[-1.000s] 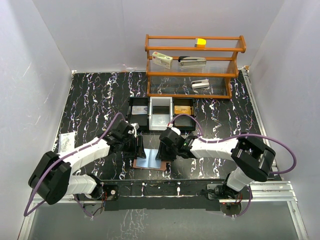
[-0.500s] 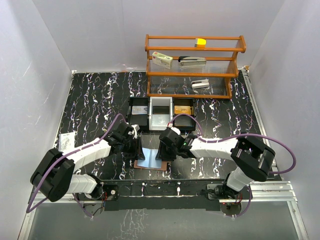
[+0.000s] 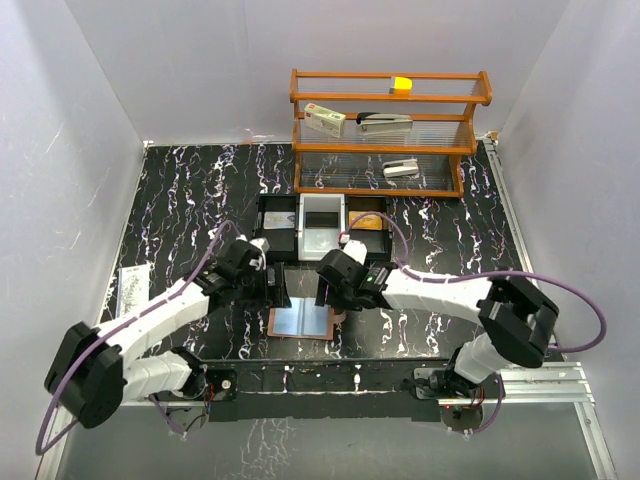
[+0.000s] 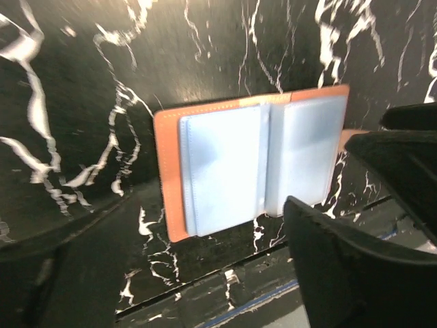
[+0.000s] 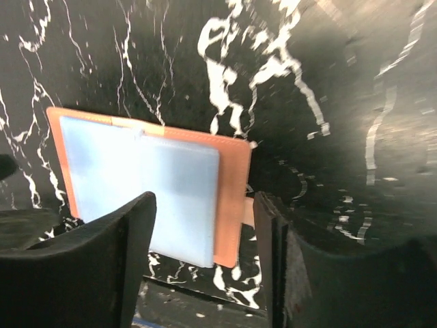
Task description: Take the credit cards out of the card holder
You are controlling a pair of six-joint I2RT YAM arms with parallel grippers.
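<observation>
Card holder [image 3: 302, 322] lies opened flat on the table [image 3: 180, 220] near your front edge, pale pockets upward, which leaves them reachable. Cards show clear of it. Left gripper [image 3: 270, 287] and right gripper [image 3: 335, 297] flank it, jaws parted, each gripping nothing. Trays [image 3: 278, 228] wait beyond, some already holding cards.

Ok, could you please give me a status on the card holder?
Left tool open, right tool open, both empty. Holder flat on table, spread open, blue inside up. No loose card beside it. Nothing in the way.
</observation>
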